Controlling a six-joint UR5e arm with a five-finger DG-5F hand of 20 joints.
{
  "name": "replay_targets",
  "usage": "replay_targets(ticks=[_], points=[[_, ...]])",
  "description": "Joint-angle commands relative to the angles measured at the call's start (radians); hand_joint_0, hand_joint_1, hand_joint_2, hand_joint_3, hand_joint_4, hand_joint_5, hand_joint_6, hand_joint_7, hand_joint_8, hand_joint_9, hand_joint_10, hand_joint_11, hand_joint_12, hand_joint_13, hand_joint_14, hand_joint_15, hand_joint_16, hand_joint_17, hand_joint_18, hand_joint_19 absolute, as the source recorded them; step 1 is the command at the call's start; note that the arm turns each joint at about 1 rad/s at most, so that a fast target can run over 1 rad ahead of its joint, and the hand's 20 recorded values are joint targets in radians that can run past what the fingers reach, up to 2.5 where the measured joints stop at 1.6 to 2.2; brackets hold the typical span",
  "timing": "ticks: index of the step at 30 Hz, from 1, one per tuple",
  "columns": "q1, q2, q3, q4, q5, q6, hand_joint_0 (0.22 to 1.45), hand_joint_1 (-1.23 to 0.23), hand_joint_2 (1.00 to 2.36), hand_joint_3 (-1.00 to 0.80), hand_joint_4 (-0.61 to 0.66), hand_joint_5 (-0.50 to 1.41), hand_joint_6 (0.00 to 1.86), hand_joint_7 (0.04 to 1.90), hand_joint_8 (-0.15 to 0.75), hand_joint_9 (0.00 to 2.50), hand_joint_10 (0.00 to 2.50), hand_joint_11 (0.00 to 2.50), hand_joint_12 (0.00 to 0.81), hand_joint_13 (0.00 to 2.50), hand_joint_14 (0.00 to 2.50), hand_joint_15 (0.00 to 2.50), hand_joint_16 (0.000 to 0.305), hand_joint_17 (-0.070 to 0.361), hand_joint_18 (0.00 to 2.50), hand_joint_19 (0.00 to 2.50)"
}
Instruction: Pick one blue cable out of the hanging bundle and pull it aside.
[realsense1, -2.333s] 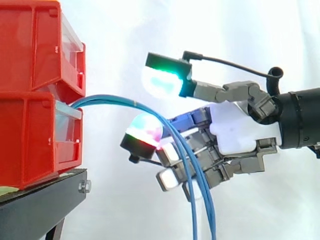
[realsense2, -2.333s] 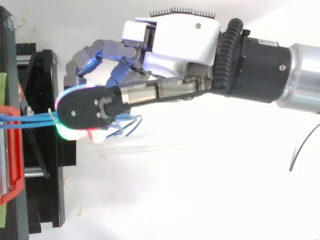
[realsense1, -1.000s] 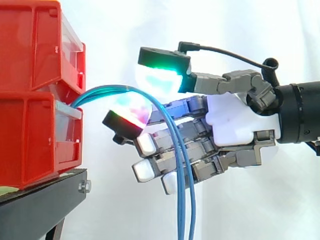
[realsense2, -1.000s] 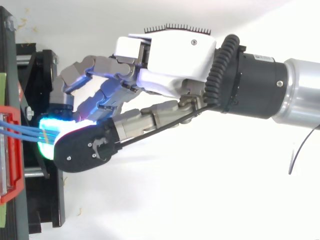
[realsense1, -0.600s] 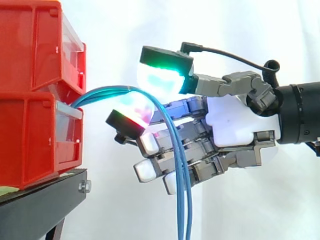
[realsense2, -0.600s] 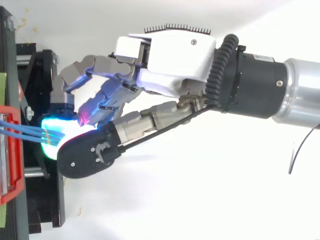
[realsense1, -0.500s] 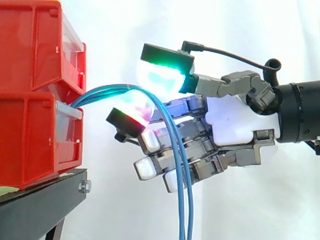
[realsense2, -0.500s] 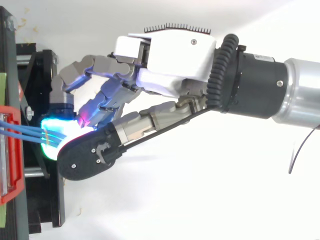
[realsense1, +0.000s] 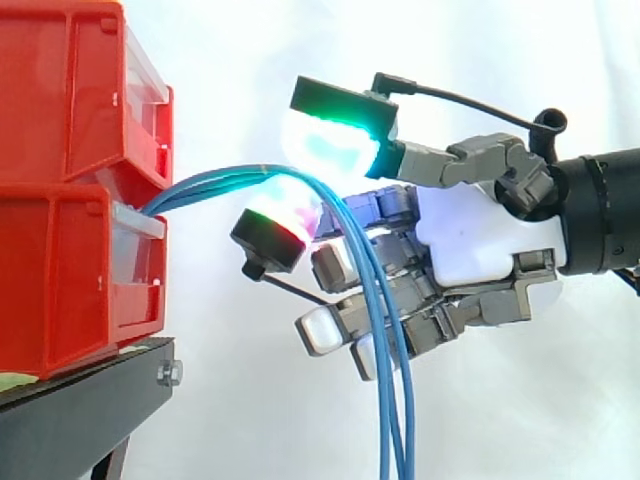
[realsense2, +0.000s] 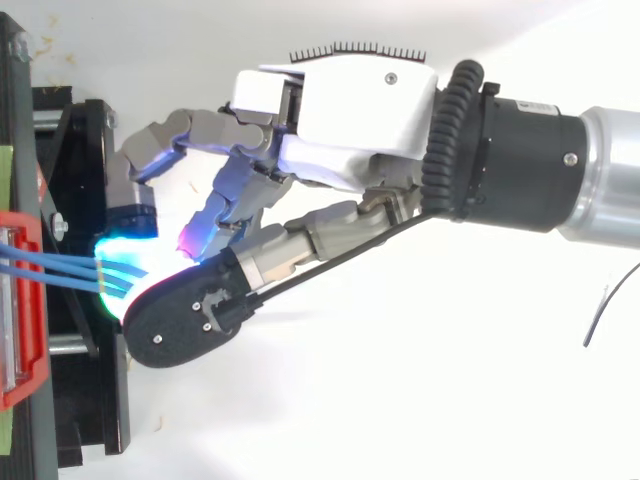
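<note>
Since the hand has drawn slightly away from the two stacked red bins, the blue cables hanging across it have swung along. They leave the lower bin's mouth. From above, three cables run from the bin to beneath the hand. I cannot tell whether it grips any.
</note>
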Motion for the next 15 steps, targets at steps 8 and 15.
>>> replay_targets(ticks=[8,15], points=[[-0.001,0.000,0.001,-0.009,-0.004,0.000,0.59,-0.75,1.00,-0.50,-0.25,-0.05,0.83,1.00,0.180,1.17,0.02,0.62,0.301,0.96,0.02,0.56,0.044,0.098,0.96,0.57],[0.001,0.000,0.001,-0.013,-0.003,0.000,0.62,-0.79,1.00,-0.47,-0.15,-0.02,0.73,1.05,0.181,1.12,0.01,0.51,0.306,0.93,0.02,0.53,0.045,0.101,0.92,0.57]])
